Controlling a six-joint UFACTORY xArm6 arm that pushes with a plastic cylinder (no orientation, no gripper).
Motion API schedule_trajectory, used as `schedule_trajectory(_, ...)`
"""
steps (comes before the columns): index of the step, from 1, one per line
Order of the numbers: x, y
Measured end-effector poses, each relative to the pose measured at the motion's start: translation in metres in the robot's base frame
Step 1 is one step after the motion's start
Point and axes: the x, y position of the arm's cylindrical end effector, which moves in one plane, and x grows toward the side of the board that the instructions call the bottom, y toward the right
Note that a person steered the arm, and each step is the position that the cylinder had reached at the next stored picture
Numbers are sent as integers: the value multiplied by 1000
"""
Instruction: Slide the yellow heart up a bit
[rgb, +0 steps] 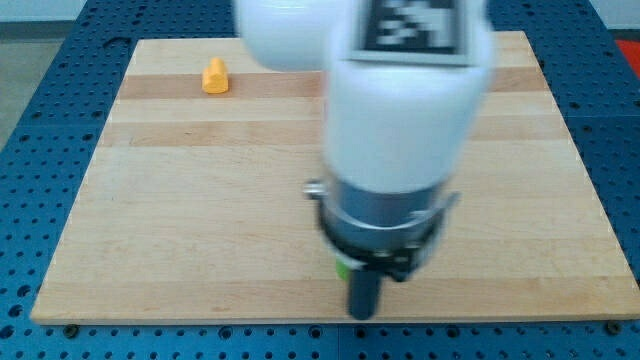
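Item: wooden surface (180, 200) on a blue perforated bench (30, 60).

Yellow heart (215, 76): near the view's top-left, alone, untouched.

My tip (362, 314): low centre, near the surface's bottom edge, well apart from the heart.

Green block (343, 268): only a sliver shows beside the rod; shape cannot be told.

Jaws: the arm carries none.

White arm body (400, 100): blurred, covering the centre.

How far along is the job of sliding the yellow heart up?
Nothing looks done: the yellow heart sits untouched near the board's top left. In hand: my tip is down at the bottom edge, far from it, the arm hiding most other blocks. Left: reach the heart, get below it, push it up.
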Motion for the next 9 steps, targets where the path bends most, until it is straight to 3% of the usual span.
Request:
schedule_trajectory(2, -11, -104)
schedule_trajectory(5, -95, -132)
schedule_trajectory(9, -136, -144)
